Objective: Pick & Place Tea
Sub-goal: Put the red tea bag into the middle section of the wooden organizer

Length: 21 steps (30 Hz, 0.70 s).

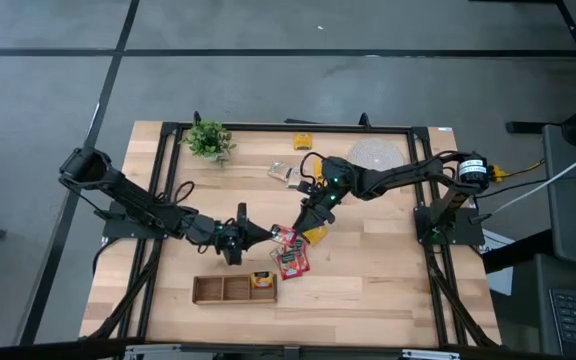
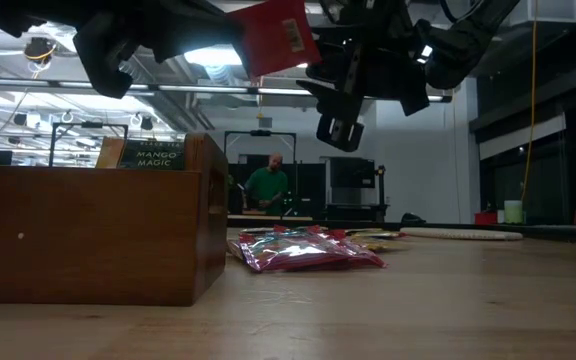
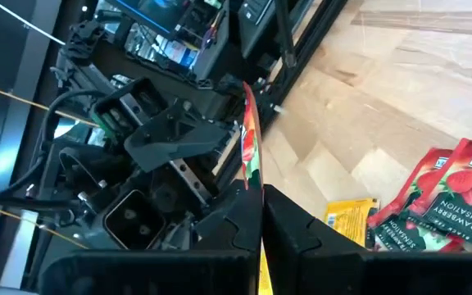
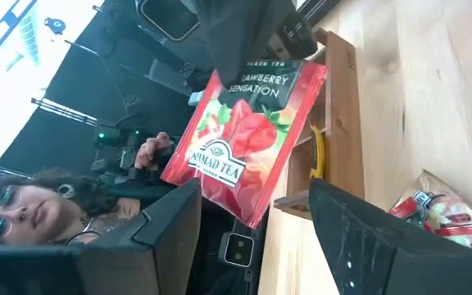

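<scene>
A pale wooden table (image 1: 368,290) carries a small green potted plant (image 1: 208,139) near its far left corner and a round pale woven mat (image 1: 373,154) near the far right. A long wooden three-compartment tray (image 1: 223,289) lies toward the near edge, left of centre; in the low view it stands close to the camera as a dark brown box wall. Beyond the table, the low view shows a person in a green top (image 2: 267,186) at a far bench, and the right wrist view shows another person (image 4: 31,209) with dark hair
</scene>
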### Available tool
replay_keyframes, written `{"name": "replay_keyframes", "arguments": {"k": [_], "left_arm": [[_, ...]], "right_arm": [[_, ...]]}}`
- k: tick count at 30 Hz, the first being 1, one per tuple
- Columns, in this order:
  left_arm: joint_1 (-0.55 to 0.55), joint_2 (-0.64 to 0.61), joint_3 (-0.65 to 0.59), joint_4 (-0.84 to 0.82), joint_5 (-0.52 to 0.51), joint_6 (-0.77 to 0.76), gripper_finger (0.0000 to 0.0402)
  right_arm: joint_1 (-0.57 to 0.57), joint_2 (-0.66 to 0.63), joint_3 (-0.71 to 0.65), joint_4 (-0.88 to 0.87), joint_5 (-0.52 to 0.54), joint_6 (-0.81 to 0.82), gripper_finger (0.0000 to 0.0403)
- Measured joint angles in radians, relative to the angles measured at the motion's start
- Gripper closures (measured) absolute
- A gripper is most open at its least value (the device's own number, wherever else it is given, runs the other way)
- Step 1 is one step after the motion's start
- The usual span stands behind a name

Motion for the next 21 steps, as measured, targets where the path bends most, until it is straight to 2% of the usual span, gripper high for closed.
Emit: {"name": "replay_keyframes", "arguments": {"k": [5, 8, 11, 21], "left_arm": [[0.007, 0.000, 0.000, 0.000, -0.002, 0.000, 0.0399], [0.018, 0.000, 0.000, -0.002, 0.011, -0.002, 0.0399], [0.031, 0.000, 0.000, -0.008, 0.044, -0.012, 0.0399], [0.057, 0.000, 0.000, -0.032, 0.041, -0.064, 0.0397]], "right_arm": [[0.000, 0.000, 0.000, 0.001, -0.004, -0.001, 0.0176], [0.000, 0.000, 0.000, 0.004, -0.018, -0.001, 0.0191], [0.000, 0.000, 0.000, 0.005, -0.018, -0.002, 0.0224], [0.000, 0.000, 0.000, 0.005, -0.018, -0.004, 0.0348]]}}
